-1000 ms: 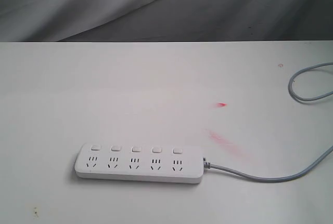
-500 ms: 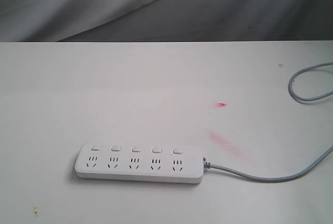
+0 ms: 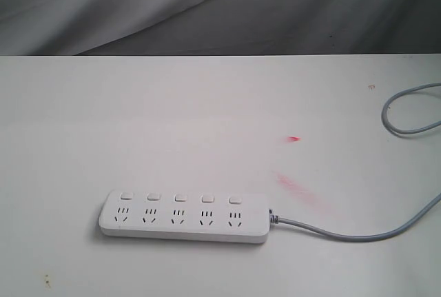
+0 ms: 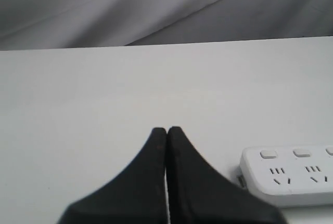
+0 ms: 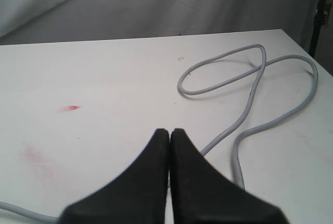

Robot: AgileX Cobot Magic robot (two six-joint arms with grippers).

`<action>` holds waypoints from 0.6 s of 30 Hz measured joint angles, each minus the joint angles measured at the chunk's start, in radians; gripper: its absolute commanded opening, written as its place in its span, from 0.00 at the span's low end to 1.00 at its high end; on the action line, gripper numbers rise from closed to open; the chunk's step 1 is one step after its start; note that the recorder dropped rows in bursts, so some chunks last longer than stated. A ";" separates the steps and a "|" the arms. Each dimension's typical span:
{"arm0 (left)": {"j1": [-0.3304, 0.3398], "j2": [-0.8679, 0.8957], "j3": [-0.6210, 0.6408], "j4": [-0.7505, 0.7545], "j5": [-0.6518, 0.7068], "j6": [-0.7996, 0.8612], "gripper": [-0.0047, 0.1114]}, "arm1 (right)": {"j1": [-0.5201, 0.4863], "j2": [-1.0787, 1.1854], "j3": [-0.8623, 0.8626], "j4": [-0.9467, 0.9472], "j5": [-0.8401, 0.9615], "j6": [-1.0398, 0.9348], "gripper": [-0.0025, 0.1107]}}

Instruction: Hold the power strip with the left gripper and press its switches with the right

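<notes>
The white power strip (image 3: 185,216) lies flat near the table's front edge, its five square switches (image 3: 179,198) in a row above the outlets. Its grey cord (image 3: 344,233) runs off to the right. Neither arm shows in the exterior view. In the left wrist view my left gripper (image 4: 167,130) is shut and empty, with the strip's end (image 4: 289,174) a short way beside it. In the right wrist view my right gripper (image 5: 169,131) is shut and empty above the table, near the looped cord (image 5: 244,94).
The white table (image 3: 138,125) bears red smears (image 3: 296,185) and a small red mark (image 3: 294,138) right of the strip. A cord loop (image 3: 406,114) lies at the right edge. Grey cloth (image 3: 207,7) hangs behind the table.
</notes>
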 measured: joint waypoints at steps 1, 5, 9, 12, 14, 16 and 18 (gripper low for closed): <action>0.000 0.000 0.000 0.023 -0.026 0.000 0.04 | 0.000 0.000 0.000 0.000 0.000 0.000 0.02; 0.000 0.000 0.000 0.144 -0.134 0.000 0.04 | 0.000 0.000 0.000 0.000 0.000 0.000 0.02; 0.000 0.000 -0.029 0.189 -0.164 0.000 0.04 | 0.000 0.000 0.000 0.000 0.000 0.000 0.02; 0.000 -0.001 -0.085 0.195 -0.168 -0.002 0.04 | 0.000 0.000 0.000 0.000 0.000 0.000 0.02; 0.000 -0.001 -0.133 0.198 -0.170 -0.025 0.04 | 0.000 0.000 0.000 0.000 0.000 0.000 0.02; 0.000 -0.001 -0.191 0.199 -0.172 -0.052 0.04 | 0.000 0.000 0.000 0.000 0.000 0.000 0.02; 0.000 -0.002 -0.245 0.199 -0.173 -0.068 0.04 | 0.000 0.000 0.000 0.000 0.000 0.000 0.02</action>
